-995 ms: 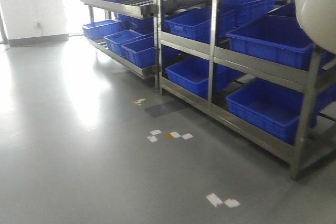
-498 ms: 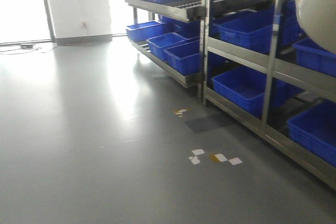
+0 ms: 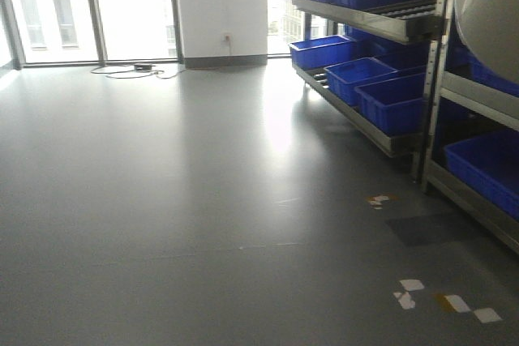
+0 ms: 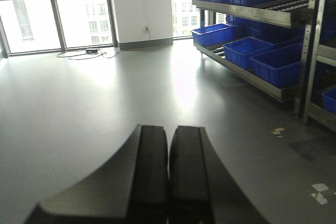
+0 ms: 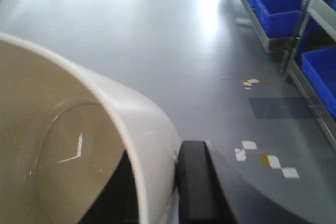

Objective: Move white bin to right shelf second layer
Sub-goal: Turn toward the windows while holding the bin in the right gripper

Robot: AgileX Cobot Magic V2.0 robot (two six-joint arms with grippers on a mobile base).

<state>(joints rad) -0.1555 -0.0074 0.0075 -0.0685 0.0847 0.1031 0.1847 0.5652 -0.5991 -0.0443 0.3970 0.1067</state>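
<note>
Windows (image 3: 89,10) glow far left, then grey floor (image 3: 203,200). The left gripper (image 4: 168,135) has its fingers pressed together, holding nothing. Blue crates (image 3: 389,99) sit on the steel rack (image 3: 357,22) at right. The right gripper (image 5: 157,182) pinches the white bin (image 5: 68,145) by its rim, up off the floor.

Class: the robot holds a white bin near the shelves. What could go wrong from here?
1. The right gripper holds the white bin by one wall only, so it may slip or tilt.
2. The shelf post and blue crates stand on the bin's side; a turn could knock it against them.
</note>
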